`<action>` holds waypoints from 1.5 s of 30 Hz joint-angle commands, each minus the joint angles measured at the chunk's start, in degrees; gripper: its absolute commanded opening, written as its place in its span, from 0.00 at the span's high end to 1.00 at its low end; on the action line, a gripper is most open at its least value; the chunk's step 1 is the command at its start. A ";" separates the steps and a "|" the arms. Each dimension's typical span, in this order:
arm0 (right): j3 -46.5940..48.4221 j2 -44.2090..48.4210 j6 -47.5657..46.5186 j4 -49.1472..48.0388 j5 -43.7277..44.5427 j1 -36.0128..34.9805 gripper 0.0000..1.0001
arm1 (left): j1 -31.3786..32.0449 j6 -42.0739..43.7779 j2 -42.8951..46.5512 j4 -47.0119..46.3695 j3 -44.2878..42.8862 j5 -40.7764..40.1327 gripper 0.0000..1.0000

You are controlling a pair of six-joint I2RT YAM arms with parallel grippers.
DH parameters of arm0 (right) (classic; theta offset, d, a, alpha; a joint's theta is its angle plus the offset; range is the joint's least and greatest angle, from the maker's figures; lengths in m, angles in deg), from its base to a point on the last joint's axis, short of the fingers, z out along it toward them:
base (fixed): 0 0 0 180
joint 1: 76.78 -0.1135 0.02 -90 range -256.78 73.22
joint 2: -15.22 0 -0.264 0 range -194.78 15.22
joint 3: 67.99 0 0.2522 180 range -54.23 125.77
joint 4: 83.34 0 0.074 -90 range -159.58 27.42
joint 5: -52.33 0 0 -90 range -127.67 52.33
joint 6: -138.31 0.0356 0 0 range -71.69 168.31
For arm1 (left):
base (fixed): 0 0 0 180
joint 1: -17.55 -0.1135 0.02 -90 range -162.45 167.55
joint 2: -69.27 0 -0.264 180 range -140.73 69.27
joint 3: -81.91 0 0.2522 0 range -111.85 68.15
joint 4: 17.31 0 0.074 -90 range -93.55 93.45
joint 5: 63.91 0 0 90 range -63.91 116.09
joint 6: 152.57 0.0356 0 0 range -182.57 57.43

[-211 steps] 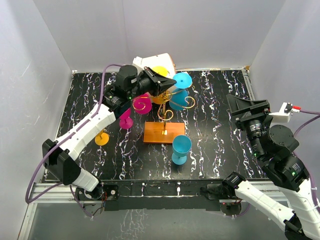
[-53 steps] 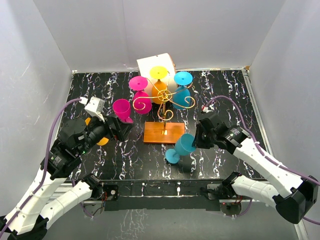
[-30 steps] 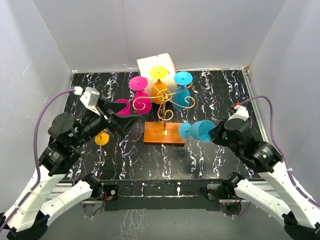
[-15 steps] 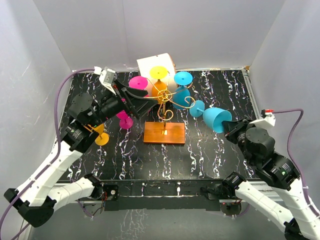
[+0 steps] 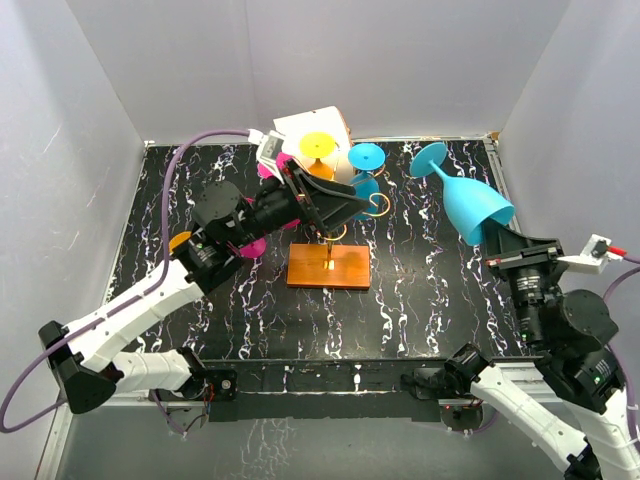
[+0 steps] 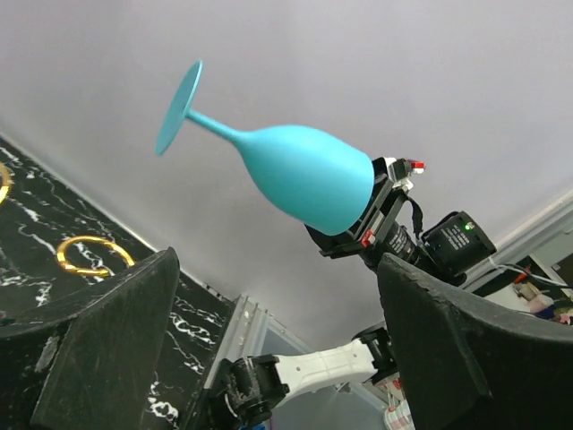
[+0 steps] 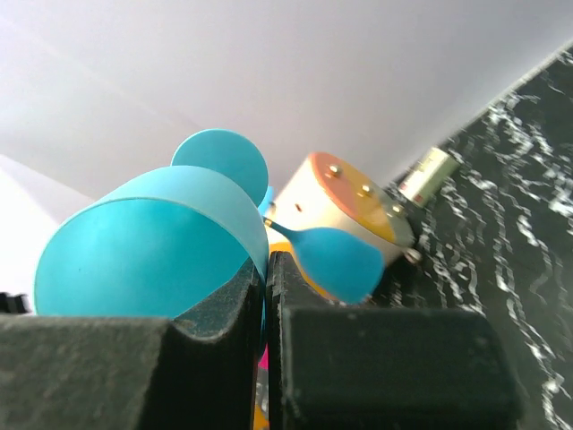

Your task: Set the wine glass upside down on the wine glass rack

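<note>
The right gripper (image 5: 497, 237) has its fingers pinched nearly together on the rim of the turquoise wine glass (image 5: 470, 200), the thin wall of the bowl caught between them. It holds the glass in the air over the right side of the table, tilted, with the bowl low by the gripper and the foot up and to the far left. The glass is well apart from the wine glass rack (image 5: 328, 268), whose orange-brown base sits at the middle of the table. The left gripper (image 5: 350, 208) hangs over the rack's gold scrolls with its jaws spread wide and nothing between them. A yellow glass (image 5: 316, 145) and a blue glass (image 5: 367, 156) hang on the rack, with a white box (image 5: 318, 122) just behind.
</note>
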 commanded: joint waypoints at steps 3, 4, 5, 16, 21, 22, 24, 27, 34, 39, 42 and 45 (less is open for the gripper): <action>-2.50 3.43 -3.77 -15.60 -2.84 -0.15 1.00 | 6.83 -0.39 -1.21 -8.38 -1.18 -7.55 0.10; -2.67 3.66 -4.02 -16.29 -3.34 -0.12 1.00 | 7.39 -0.71 -1.56 -9.26 -0.91 -8.23 0.10; -2.80 3.90 -4.32 -16.87 -4.03 -0.17 1.00 | 7.90 -1.03 -2.14 -10.13 -0.76 -8.73 0.11; -3.92 4.06 -5.23 -19.38 -8.14 -0.20 1.00 | 10.51 -3.61 -7.66 -10.00 -5.63 -17.86 0.11; -4.52 3.66 -7.95 -21.15 -13.27 -0.16 1.00 | 10.51 -7.79 -10.41 -14.93 -6.32 -16.26 0.11; -4.81 3.34 -8.42 -21.62 -14.93 -0.15 1.00 | 10.51 -8.54 -11.01 -15.44 -6.68 -15.90 0.13; -5.01 2.66 -8.60 -21.75 -16.66 -0.12 1.00 | 10.52 -9.85 -11.19 -17.56 -6.71 -15.43 0.15; -5.28 1.92 -9.02 -22.53 -18.10 -0.12 1.00 | 10.57 -11.54 -11.20 -21.21 -5.69 -16.71 0.17; -6.45 0.19 -8.88 -26.44 -21.57 -0.16 1.00 | 10.66 -15.74 -13.31 -25.72 -4.69 -16.89 0.23; -7.93 -0.23 -7.96 -29.38 -23.45 -0.16 1.00 | 10.77 -16.66 -14.94 -25.78 -6.19 -16.50 0.28; -8.27 -0.58 -8.53 -29.81 -25.40 -0.13 1.00 | 10.78 -16.11 -15.26 -27.28 -6.19 -17.24 0.34; -8.74 -0.56 -9.42 -30.15 -27.72 -0.16 1.00 | 10.77 -14.95 -15.55 -28.72 -6.29 -17.19 0.40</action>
